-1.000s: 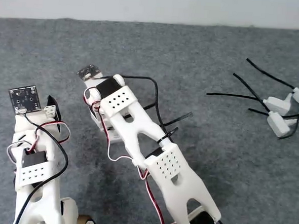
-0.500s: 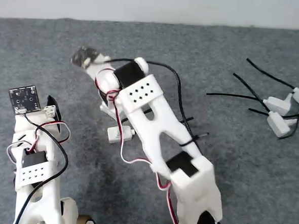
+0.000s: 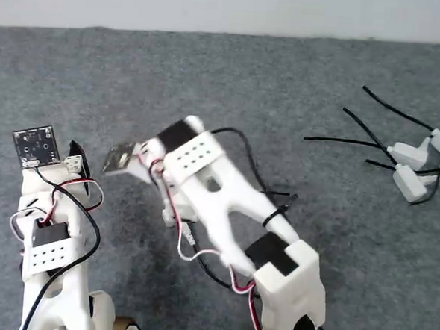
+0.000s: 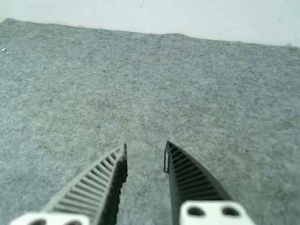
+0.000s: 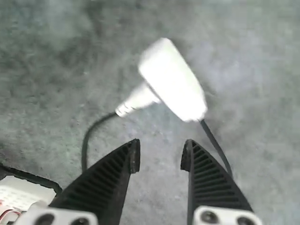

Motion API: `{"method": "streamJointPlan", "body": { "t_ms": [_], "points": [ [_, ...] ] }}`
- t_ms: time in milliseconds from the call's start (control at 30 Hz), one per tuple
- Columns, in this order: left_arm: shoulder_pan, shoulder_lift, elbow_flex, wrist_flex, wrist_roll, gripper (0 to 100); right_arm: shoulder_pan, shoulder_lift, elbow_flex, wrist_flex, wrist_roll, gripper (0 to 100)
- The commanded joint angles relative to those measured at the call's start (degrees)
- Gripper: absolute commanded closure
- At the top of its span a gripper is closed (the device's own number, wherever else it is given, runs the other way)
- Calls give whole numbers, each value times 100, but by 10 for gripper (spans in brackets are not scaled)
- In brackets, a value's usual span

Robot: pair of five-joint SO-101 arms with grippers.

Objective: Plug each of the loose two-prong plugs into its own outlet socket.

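White plug [image 5: 171, 79], seemingly, near right fingers [image 5: 112, 171]

Clustered at 3 o'clock on the grey carpet [image 3: 337, 82]: several white plug and socket bodies [image 3: 412, 183], touching one another, thin black cords fanning out toward 10 o'clock. In the right wrist view, lying flat on the same surface: a white socket body with a white plug [image 5: 172, 78], tapered neck, joined to its side, black cord on each.

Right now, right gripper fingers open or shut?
Open. The right gripper has its fingers apart, nothing between them; the white plug lies on carpet beyond the tips.
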Motion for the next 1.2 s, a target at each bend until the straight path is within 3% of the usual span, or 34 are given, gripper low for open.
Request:
{"method": "streamJointPlan", "body": {
  "t_ms": [0, 267, 633, 800, 900, 1167],
  "points": [
    [9, 9, -321, -167, 44, 874, -303, -338, 273, -435, -158, 837],
    [-9, 9, -321, -167, 44, 874, -734, -338, 862, -681, -369, 838],
    [-9, 9, -321, -176, 44, 874, -708, -330, 2198, -2097, -325, 838],
    [-9, 9, -321, -176, 35, 874, -699, 92, 2171, -2246, -70, 838],
    [-9, 9, -321, -176, 35, 874, -567, 426, 1767, -2044, -18, 838],
    [0, 9, -321, -176, 26, 874, -286, 453, -123, -347, -264, 835]
  ]
}}
